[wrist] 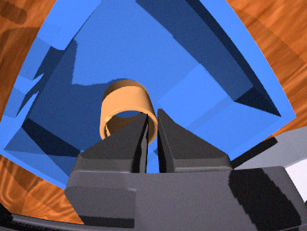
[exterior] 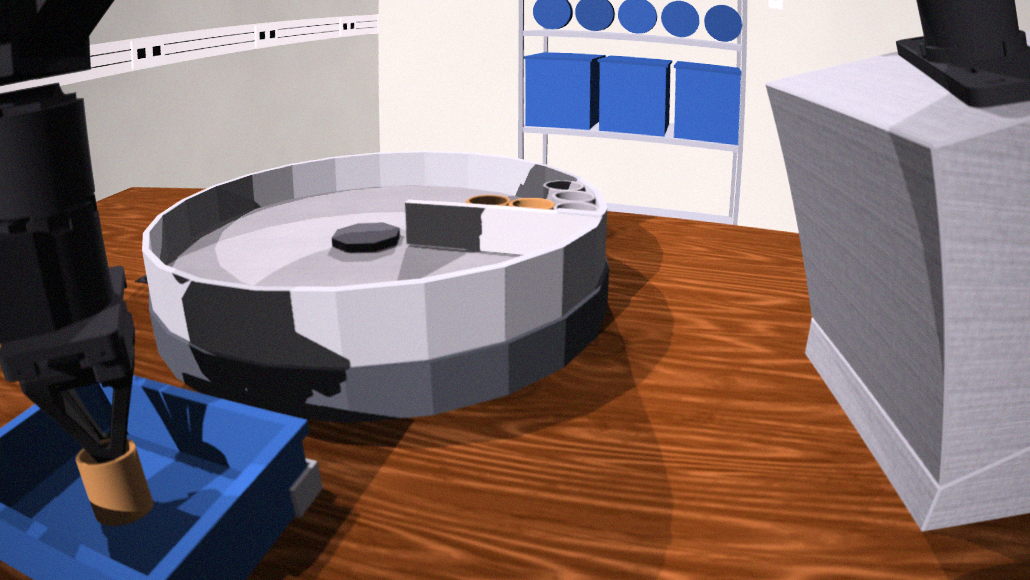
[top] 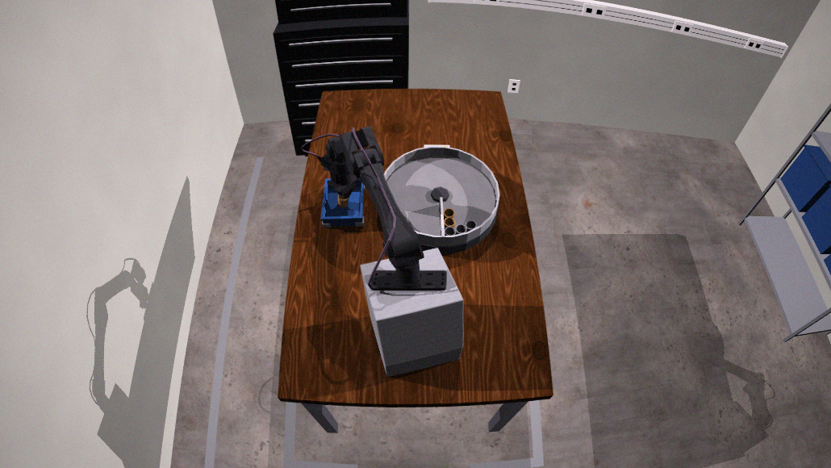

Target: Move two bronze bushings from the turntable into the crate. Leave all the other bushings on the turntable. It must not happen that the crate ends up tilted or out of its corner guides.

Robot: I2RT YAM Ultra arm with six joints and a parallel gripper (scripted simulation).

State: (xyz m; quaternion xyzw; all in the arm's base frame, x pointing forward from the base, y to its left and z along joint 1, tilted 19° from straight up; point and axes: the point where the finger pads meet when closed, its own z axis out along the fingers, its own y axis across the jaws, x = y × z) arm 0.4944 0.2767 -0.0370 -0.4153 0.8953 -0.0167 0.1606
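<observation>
My gripper (wrist: 153, 115) is shut on the wall of a bronze bushing (wrist: 127, 107) and holds it inside the blue crate (wrist: 153, 73). The bushing (exterior: 115, 481) hangs tilted, low over the crate floor (exterior: 136, 482); I cannot tell if it touches. From above, the gripper (top: 344, 194) is over the crate (top: 342, 209) at the table's left side. The grey turntable (top: 441, 195) holds two bronze bushings (top: 448, 217) beside a white divider, and three grey ones (top: 465, 225) next to them. They also show at the tray's far rim: the bronze bushings (exterior: 508, 201) and the grey ones (exterior: 573, 194).
The arm's grey pedestal (top: 415, 316) stands at the table's front middle, also at the right in the exterior view (exterior: 915, 280). The turntable's rim rises right beside the crate. A black drawer cabinet (top: 343, 64) stands behind the table.
</observation>
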